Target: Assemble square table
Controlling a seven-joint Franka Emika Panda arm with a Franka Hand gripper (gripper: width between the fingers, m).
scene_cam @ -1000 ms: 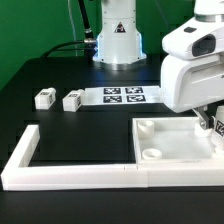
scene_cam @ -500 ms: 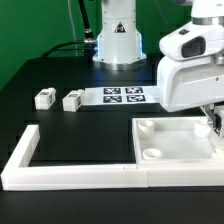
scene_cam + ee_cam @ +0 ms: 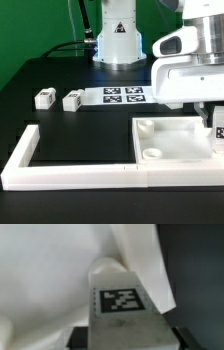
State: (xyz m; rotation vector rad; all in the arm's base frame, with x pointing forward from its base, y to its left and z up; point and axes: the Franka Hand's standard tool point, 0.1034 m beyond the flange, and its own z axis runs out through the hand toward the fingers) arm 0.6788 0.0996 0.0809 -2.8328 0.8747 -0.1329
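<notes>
A: What takes up the most room in the exterior view?

B: The black tabletop [image 3: 60,125]. After that comes the white arm [image 3: 190,65], filling the two o'clock part.

A: And the white pieces?

B: An L-shaped border wall [image 3: 70,176] runs along six o'clock, and its short arm turns back at eight o'clock. The square slab [image 3: 178,140] lies at four o'clock, just beside the wall's long run. Its rimmed face is up, with a round hole [image 3: 151,154] showing in the near corner.

A: Anything smaller?

B: The marker board [image 3: 124,96] lies flat near the middle, a touch toward twelve o'clock. A loose leg block [image 3: 45,98] and its twin [image 3: 73,99] sit side by side at nine o'clock, well apart from the slab.

A: And the claw?

B: The claw [image 3: 214,115] hangs at three o'clock, over the slab's far side. In the wrist view a third leg block [image 3: 122,300] stands between the dark fingers [image 3: 79,338], its tag facing the camera. They seem to pinch its two sides, though the picture is blurred there.
</notes>
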